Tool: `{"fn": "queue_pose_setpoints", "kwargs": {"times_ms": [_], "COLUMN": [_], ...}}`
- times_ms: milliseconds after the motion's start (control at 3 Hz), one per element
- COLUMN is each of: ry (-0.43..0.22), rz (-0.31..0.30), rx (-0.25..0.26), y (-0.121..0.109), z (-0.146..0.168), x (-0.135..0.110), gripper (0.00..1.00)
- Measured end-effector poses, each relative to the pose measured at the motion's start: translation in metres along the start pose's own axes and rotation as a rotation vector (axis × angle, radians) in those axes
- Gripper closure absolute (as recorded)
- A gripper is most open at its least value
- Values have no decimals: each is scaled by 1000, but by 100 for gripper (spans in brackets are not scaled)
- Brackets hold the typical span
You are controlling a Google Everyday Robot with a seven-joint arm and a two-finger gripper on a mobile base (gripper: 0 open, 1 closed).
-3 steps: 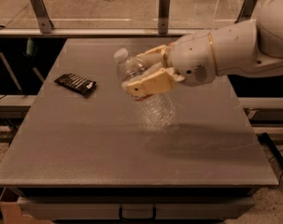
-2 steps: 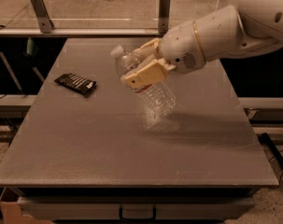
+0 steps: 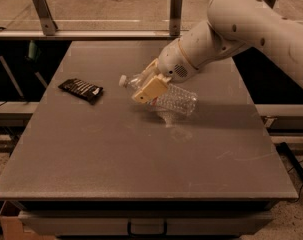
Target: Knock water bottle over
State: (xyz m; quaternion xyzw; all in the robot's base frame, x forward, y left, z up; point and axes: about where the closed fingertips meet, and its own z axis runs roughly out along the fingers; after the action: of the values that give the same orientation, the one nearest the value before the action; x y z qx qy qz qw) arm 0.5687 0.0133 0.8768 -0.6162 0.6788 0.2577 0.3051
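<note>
The water bottle (image 3: 178, 100) is a clear ribbed plastic bottle with a white cap. It lies tipped far over near the middle of the grey table (image 3: 141, 179), cap pointing left and base to the right. My gripper (image 3: 145, 85) reaches in from the upper right. Its tan fingers (image 3: 151, 89) straddle the bottle's upper part near the label band and are opening. The front finger hides part of the bottle's shoulder. I cannot tell whether the bottle's side rests on the table or hangs just above it.
A dark flat snack packet (image 3: 81, 89) lies on the table's left part. Metal rail posts (image 3: 43, 11) stand behind the table's far edge. My white arm (image 3: 251, 29) spans the upper right.
The bottle has gone from slightly tilted to nearly lying on its side, cap swinging down to the left. My gripper rotated and lowered with it.
</note>
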Motion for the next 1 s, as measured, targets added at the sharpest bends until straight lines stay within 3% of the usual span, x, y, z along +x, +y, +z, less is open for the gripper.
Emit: {"fn": "queue_pose_setpoints", "kwargs": {"times_ms": [667, 1000], "ry": [52, 52], "rz": [39, 43], "rx": [-17, -21], "y": [-8, -7], "z": [23, 24], "x": [34, 35], "gripper": [30, 7]}}
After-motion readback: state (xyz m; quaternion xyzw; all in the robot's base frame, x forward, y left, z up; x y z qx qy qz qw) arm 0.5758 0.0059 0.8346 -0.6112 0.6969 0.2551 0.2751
